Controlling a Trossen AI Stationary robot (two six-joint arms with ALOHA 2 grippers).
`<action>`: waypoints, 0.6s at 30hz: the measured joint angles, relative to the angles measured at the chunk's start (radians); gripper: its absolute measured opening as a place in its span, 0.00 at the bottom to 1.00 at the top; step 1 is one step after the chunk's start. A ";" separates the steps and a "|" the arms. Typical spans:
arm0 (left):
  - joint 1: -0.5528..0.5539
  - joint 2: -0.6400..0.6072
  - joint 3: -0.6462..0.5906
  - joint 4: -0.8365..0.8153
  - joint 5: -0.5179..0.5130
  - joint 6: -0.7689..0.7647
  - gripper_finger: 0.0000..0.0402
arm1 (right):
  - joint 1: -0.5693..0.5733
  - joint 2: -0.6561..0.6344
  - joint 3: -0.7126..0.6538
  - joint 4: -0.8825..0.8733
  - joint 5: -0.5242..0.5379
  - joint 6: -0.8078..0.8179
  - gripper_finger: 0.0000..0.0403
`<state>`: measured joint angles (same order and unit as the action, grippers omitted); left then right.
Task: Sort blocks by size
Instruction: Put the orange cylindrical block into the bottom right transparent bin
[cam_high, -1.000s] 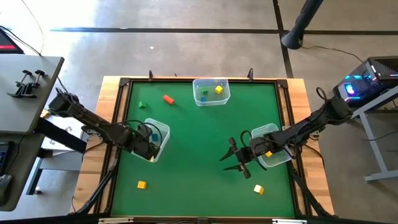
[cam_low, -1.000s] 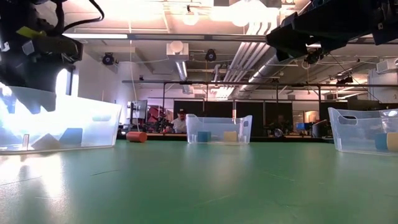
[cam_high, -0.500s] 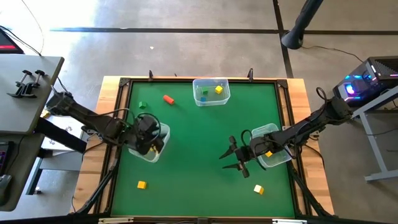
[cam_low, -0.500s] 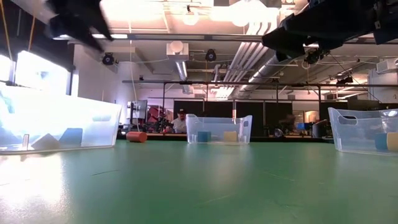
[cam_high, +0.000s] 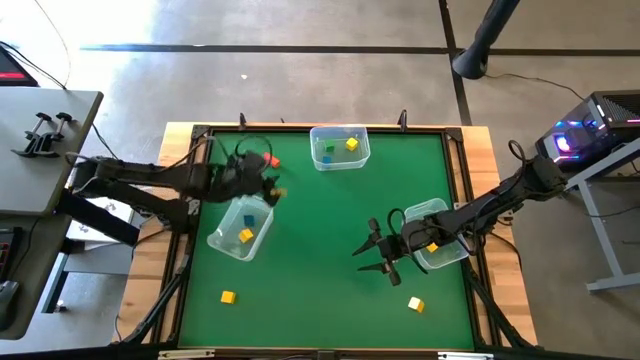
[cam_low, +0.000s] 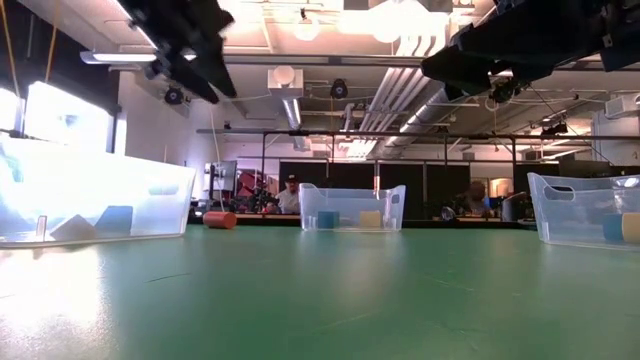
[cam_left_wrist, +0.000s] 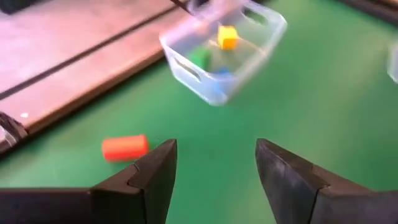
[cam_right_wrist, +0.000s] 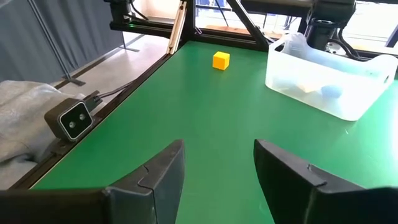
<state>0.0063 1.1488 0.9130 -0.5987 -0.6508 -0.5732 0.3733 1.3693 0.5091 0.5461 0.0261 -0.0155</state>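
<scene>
My left gripper (cam_high: 272, 187) has swung away from the left bin (cam_high: 241, 226) toward the red-orange cylinder (cam_high: 270, 158), fingers spread and empty. My right gripper (cam_high: 375, 254) hasn't moved, also spread. The left bin holds a yellow block (cam_high: 246, 235); the far bin (cam_high: 339, 146) holds yellow, green and blue blocks (cam_left_wrist: 214, 50); two yellow cubes (cam_high: 228, 297) lie loose.

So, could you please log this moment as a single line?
left pincer: open, empty, near red-orange cylinder | right pincer: open, idle | loose: yellow cube
</scene>
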 joint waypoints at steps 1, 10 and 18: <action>0.043 0.000 -0.009 0.042 0.019 0.027 0.51 | 0.000 0.000 0.000 0.000 0.000 0.000 0.47; 0.372 0.108 -0.032 0.228 0.162 0.177 0.51 | -0.005 0.000 0.000 -0.004 0.000 -0.011 0.47; 0.524 0.285 -0.033 0.230 0.304 0.336 0.51 | -0.035 0.000 0.000 -0.004 0.000 0.020 0.47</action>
<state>0.5304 1.4335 0.8803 -0.3691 -0.3465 -0.2369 0.3382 1.3697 0.5091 0.5423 0.0265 0.0043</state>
